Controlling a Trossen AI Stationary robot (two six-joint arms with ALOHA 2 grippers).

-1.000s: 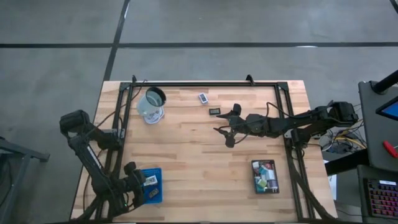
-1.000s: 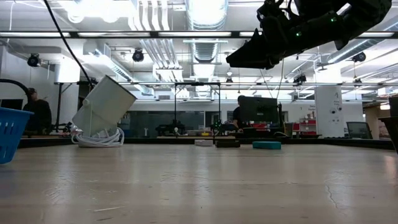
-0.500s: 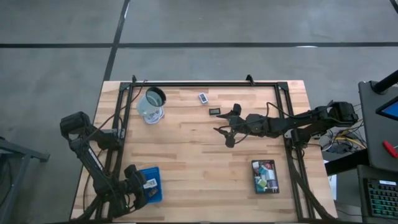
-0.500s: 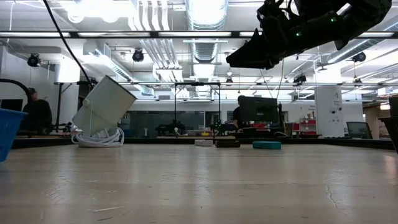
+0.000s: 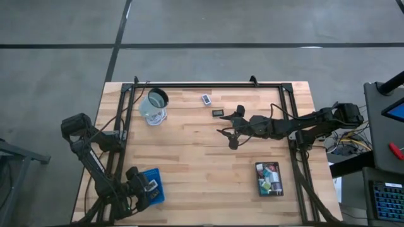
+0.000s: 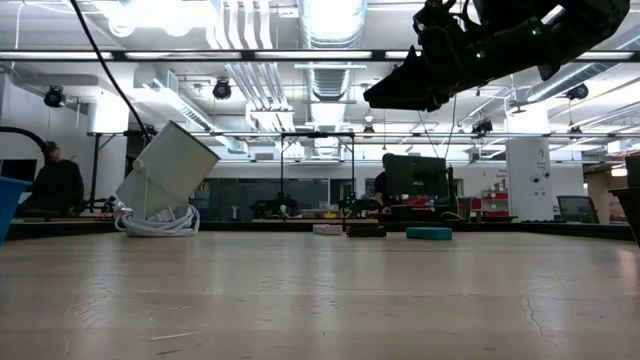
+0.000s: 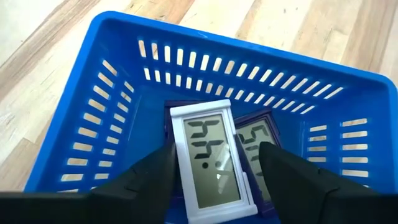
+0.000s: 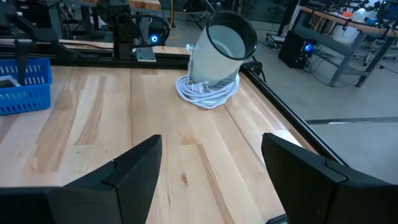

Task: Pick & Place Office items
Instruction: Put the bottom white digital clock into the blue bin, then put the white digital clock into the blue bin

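Observation:
My left gripper hangs open over the blue basket at the table's near left corner. A white display piece lies in the basket between its fingers, flat on top of a dark display piece; a gap shows beside one finger. My right gripper waits open above the middle of the table. A small white item and a dark flat item lie on the wood at the far side. A black tray at the near right holds several coloured pieces.
A white cylinder with a dark rim leans tipped on a white coiled cord at the far left. A black frame runs along the far and side edges. Bare wood lies between the basket and the tray. People stand in the room beyond.
My left gripper has swung a little farther over the blue basket and now covers more of it in the high view. In the low view the basket has shifted toward the picture's left edge, so less of it shows. My right arm has kept still.

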